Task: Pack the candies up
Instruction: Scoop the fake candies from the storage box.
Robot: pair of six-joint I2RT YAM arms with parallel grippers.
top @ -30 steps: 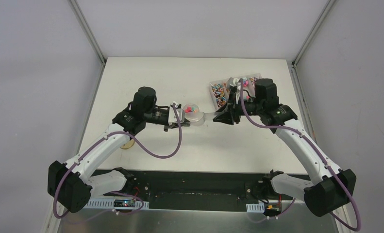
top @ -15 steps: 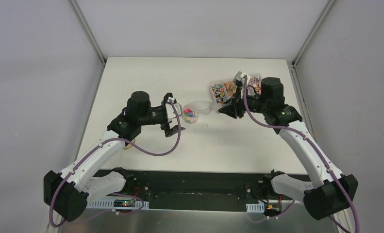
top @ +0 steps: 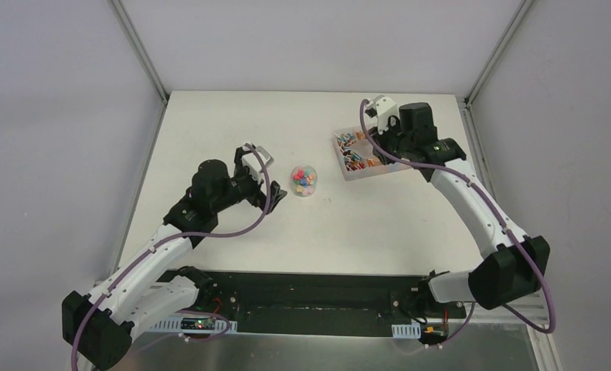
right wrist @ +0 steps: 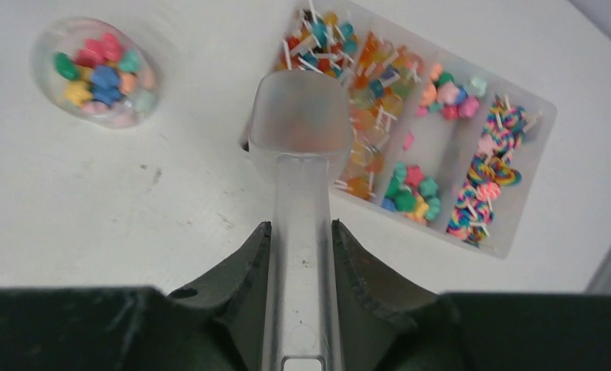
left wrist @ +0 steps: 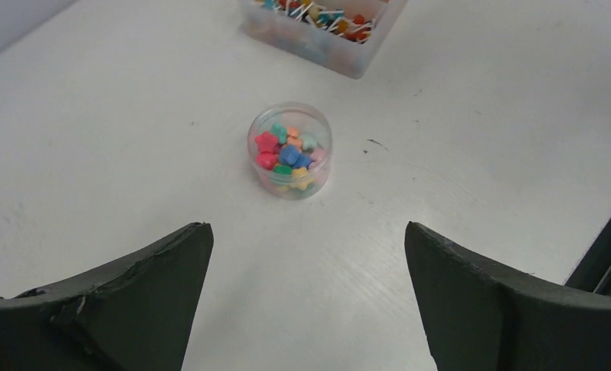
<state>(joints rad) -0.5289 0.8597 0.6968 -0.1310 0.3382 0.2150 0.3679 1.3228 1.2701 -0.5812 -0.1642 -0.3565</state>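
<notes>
While the left gripper (left wrist: pixel 306 232) stands wide open with nothing between its jaws, a small clear round jar (left wrist: pixel 290 107) sits upright on the white surface (top: pixel 225 124) just ahead of it, touching neither of the dark fingers (left wrist: pixel 132 301). Some of the candies (left wrist: pixel 288 153) lie heaped inside that jar: tiny pink, orange, blue, green and yellow pieces, filling it only partway. The jar has no lid on it.

Over on the right, the right gripper (right wrist: pixel 300 228) is closed on the flat handle of a cloudy clear plastic scoop (right wrist: pixel 298 116), one finger on either side of it. The scoop's bowl hangs above the near end of a clear divided tray (right wrist: pixel 527 178), over the compartment of orange and mixed sweets on small white sticks. Whether anything lies in the bowl cannot be told through the frosted plastic. More loose candies sit in the tray's middle compartments, a pink cluster and a green, blue and yellow one, and rainbow swirl lollipops fill the end section.

From above, the jar stands near the middle of the surface, between the two grippers, with the tray a little way off towards the far right corner.
</notes>
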